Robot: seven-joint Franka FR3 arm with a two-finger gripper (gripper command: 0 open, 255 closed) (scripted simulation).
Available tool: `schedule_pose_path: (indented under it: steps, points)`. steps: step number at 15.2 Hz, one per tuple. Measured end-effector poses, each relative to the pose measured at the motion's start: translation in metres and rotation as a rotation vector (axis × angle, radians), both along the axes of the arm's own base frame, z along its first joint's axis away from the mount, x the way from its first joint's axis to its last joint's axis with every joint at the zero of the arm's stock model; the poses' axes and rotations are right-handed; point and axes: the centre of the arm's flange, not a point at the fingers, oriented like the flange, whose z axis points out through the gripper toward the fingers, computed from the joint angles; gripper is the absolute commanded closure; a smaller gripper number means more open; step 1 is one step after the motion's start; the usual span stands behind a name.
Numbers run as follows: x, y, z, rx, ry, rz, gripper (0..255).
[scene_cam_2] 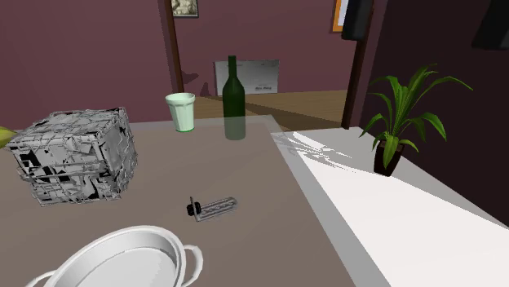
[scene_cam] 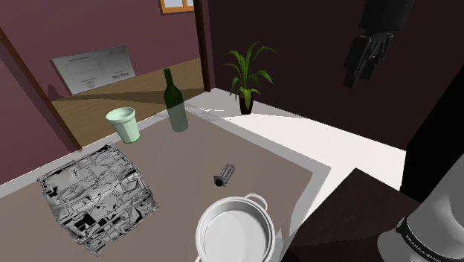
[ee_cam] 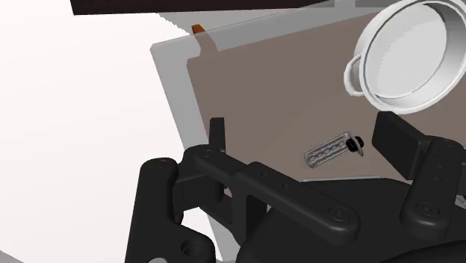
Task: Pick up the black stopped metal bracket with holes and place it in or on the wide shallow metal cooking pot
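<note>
The bracket [scene_cam: 224, 176] is a small light grey strip with a row of holes and a black knob at one end. It lies flat on the brown tabletop, a short way behind the wide shallow metal pot [scene_cam: 232, 235], which is empty. My gripper [scene_cam: 363, 73] hangs high above the scene at the shoulder view's upper right, far from both. In the wrist view my gripper [ee_cam: 308, 133] is open, its black fingers stand apart, and the bracket [ee_cam: 332, 149] shows far below between them, with the pot [ee_cam: 403, 52] beyond it. The second exterior view has the bracket [scene_cam_2: 212, 207] just behind the pot [scene_cam_2: 122, 262].
A crumpled metallic box [scene_cam: 97, 197] stands on the table at the shoulder view's left. A pale green cup [scene_cam: 124, 123] and a dark green bottle [scene_cam: 175, 100] stand at the back. A potted plant [scene_cam: 247, 74] sits past the table's far corner. The table's grey edge [scene_cam: 297, 160] borders a white floor.
</note>
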Motion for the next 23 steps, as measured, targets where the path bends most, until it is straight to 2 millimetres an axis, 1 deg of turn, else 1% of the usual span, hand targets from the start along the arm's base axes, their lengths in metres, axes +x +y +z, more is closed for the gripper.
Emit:
schedule_pose_path:
  steps: [1, 2, 4, 5, 8, 14, 16, 17, 20, 23]
  points:
    - [0.000, 0.000, 0.000, 0.000, 0.000, 0.000, 0]
    - [0.004, 0.003, -0.004, -0.001, 0.000, -0.003, 0]
    - [0.012, 0.017, -0.019, -0.004, 0.001, -0.015, 0]
    - [0.018, 0.027, -0.027, -0.006, 0.001, -0.021, 0]
    - [0.031, 0.049, -0.053, -0.011, -0.001, -0.043, 0]
    - [0.070, 0.098, -0.107, -0.022, -0.002, -0.087, 0]
    - [0.078, 0.113, -0.122, -0.026, -0.003, -0.102, 0]
    - [0.087, 0.118, -0.129, -0.028, -0.004, -0.109, 0]
    - [0.109, 0.142, -0.161, -0.033, -0.004, -0.131, 0]
    - [0.126, 0.165, -0.187, -0.038, -0.006, -0.153, 0]
